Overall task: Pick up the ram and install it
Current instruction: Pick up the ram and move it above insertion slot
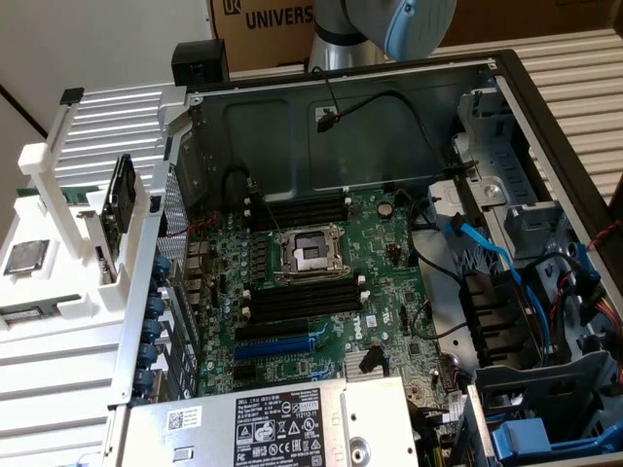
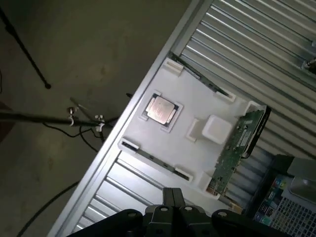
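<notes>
The ram [image 2: 154, 159] is a thin dark strip, hard to make out. It lies in a groove along one edge of the white tray [image 2: 197, 98], near the processor chip [image 2: 162, 111]. The pincer [image 2: 173, 193], its body cut off by the frame, hangs above the tray with fingers pressed together, gripping nothing. The exterior view cuts off the open computer case [image 1: 292, 117] at its lower end.

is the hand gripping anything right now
No, the hand is shut with nothing between its fingers, and it faces the white tray.
</notes>
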Controlling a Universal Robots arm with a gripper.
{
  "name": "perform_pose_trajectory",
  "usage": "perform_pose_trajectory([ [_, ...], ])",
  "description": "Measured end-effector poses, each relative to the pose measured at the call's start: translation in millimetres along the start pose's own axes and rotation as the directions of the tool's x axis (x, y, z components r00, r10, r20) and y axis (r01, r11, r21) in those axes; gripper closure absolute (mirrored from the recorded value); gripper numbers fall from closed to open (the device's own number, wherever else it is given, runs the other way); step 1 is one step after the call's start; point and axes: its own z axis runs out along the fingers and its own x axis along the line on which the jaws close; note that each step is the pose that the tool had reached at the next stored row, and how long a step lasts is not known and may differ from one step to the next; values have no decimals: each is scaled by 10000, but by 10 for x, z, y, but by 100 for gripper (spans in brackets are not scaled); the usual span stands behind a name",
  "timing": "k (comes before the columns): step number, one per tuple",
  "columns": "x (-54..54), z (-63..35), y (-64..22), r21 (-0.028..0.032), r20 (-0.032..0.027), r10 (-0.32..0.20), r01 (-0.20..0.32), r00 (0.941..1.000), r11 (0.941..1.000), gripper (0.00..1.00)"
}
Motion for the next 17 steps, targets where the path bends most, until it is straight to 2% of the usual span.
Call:
perform_pose_trajectory([
  [3, 0, 0, 0, -10, -36, -549, 549, 9985, 9985, 90],
  [5, 0, 0, 0, -27, -82, -1280, 1280, 9917, 9918, 90],
  [10, 0, 0, 0, -59, -132, -2174, 2174, 9760, 9761, 90],
  [11, 0, 0, 0, -81, -161, -2707, 2706, 9625, 9627, 90],
  [12, 0, 0, 0, -89, -170, -2879, 2878, 9575, 9577, 90],
  [13, 0, 0, 0, -113, -198, -3406, 3404, 9400, 9402, 90],
  [14, 0, 0, 0, -120, -206, -3574, 3572, 9337, 9339, 90],
  [15, 0, 0, -1, -144, -233, -4077, 4074, 9128, 9131, 90],
  [16, 0, 0, -1, -161, -252, -4417, 4414, 8968, 8971, 90],
  [17, 0, 0, -1, -168, -260, -4568, 4565, 8892, 8896, 90],
])
